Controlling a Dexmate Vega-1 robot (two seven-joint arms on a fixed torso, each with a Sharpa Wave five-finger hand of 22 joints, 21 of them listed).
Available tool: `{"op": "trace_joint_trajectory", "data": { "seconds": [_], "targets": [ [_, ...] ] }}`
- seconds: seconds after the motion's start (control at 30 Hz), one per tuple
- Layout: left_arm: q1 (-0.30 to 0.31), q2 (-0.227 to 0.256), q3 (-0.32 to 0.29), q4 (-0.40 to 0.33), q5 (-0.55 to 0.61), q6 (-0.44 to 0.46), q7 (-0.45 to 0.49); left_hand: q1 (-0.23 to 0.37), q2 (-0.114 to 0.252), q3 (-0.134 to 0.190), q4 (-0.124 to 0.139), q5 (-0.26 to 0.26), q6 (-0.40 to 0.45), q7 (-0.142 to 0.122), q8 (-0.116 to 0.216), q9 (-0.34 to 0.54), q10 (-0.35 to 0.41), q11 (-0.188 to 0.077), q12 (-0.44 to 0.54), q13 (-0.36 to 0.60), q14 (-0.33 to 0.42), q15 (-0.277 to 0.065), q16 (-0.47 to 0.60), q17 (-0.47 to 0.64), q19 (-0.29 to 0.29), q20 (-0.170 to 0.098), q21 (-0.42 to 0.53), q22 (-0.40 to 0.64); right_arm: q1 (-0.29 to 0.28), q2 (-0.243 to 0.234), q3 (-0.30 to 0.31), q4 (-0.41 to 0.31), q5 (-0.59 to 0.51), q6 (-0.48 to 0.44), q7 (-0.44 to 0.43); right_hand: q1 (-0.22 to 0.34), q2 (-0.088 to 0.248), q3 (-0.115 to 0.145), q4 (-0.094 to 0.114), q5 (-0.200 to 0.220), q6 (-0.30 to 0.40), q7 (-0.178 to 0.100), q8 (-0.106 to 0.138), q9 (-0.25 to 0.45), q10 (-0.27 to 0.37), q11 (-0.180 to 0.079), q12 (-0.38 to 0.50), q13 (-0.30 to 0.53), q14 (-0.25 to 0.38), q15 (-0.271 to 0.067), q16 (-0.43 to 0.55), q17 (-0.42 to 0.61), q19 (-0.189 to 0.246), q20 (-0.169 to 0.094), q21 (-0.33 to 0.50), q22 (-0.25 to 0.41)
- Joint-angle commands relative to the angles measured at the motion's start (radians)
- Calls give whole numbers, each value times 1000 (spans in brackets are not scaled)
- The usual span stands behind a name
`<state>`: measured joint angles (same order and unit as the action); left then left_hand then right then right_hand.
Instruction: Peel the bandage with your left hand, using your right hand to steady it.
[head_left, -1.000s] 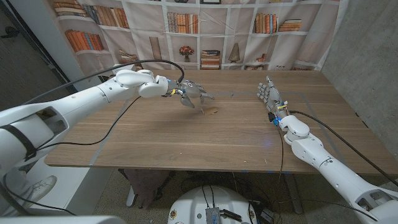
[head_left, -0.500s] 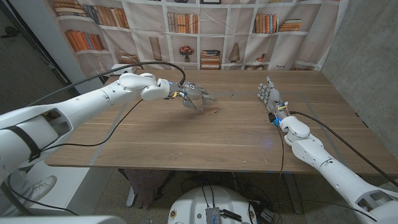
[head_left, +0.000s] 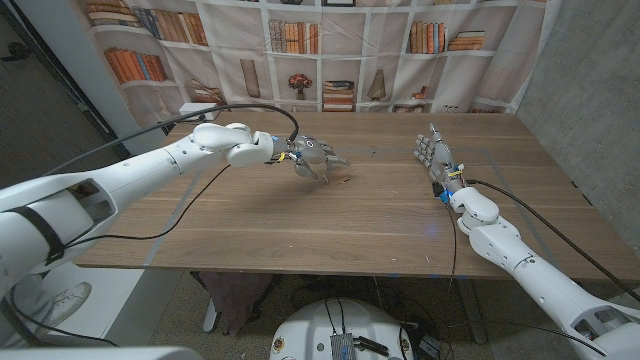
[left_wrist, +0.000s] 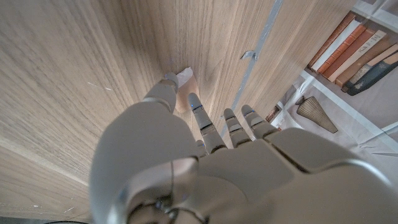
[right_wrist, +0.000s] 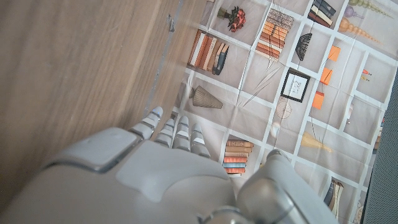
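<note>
A small tan bandage (head_left: 343, 180) lies on the wooden table (head_left: 330, 225) near the middle; in the left wrist view the bandage (left_wrist: 185, 88) shows a white end and a pinkish strip. My left hand (head_left: 318, 158) hovers right over it, fingers (left_wrist: 198, 112) pointing down and apart, with the thumb and one fingertip at the bandage's edge. I cannot tell if they touch it. My right hand (head_left: 432, 155) is held on edge above the table well to the right, fingers pointing forward, holding nothing.
A black cable (head_left: 180, 205) from the left arm drapes across the table's left part. A bookshelf-printed curtain (head_left: 330, 50) hangs behind the far edge. A tape mark (left_wrist: 249, 55) sits on the wood beyond the bandage.
My left hand has moved a little to the right and down, and now partly covers the bandage. The right hand has stayed still.
</note>
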<state>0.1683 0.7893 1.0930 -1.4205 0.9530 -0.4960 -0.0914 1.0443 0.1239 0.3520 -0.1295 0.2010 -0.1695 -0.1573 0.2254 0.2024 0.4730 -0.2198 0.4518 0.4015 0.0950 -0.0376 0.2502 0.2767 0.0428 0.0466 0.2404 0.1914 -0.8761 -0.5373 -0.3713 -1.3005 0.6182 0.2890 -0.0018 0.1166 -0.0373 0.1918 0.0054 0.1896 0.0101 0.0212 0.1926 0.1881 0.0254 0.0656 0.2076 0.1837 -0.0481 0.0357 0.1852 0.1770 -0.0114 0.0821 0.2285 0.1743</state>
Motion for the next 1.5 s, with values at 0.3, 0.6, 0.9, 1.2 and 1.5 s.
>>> {"op": "trace_joint_trajectory", "data": {
  "seconds": [0.3,0.6,0.9,1.2,1.5],
  "targets": [
    [-6,-10,11,21,14,-17,26,11,-3,0,0,6,-105,8,-25,5,-27,0,19,25,-36,-125,-21,22,-18,3,-6,5,8,3,0,4,-1,-2,-3,-1,10,-1,-5,3,2,4,3,4,0,0,1,3,-5,-1,-1,3,6,1,-9,6],
    [-15,-23,24,44,22,-17,15,14,-4,1,-1,4,-80,-2,-18,5,-28,0,29,32,-25,-133,-20,26,-12,-1,-4,5,6,5,0,1,-4,-1,-12,-3,10,-3,-5,3,3,3,4,4,0,1,2,3,-9,3,-2,4,1,2,-14,6],
    [-21,-31,35,67,33,-25,33,20,-1,4,-4,3,-75,-11,-19,5,-14,0,44,39,-6,-144,-17,29,-5,-6,-2,5,3,5,2,2,-2,1,-11,-5,9,-4,-4,3,3,3,4,4,-1,1,1,3,-10,3,-2,4,0,1,-16,6],
    [-23,-50,41,92,21,-17,26,55,6,21,-22,2,-51,-19,-15,4,13,-1,68,49,22,-158,-14,30,1,-10,0,5,12,1,-2,22,13,13,44,-3,13,-4,-6,3,16,4,9,4,3,0,3,3,-16,3,-4,3,-9,2,-22,6],
    [-32,-56,46,102,29,-20,52,71,9,31,-26,-1,-24,-22,-10,3,26,-1,82,55,36,-165,-14,32,7,-10,2,5,15,17,4,43,31,35,64,-2,16,-4,-8,3,9,4,6,4,-7,-4,0,3,-23,2,-5,3,-16,4,-26,6]
  ]
}}
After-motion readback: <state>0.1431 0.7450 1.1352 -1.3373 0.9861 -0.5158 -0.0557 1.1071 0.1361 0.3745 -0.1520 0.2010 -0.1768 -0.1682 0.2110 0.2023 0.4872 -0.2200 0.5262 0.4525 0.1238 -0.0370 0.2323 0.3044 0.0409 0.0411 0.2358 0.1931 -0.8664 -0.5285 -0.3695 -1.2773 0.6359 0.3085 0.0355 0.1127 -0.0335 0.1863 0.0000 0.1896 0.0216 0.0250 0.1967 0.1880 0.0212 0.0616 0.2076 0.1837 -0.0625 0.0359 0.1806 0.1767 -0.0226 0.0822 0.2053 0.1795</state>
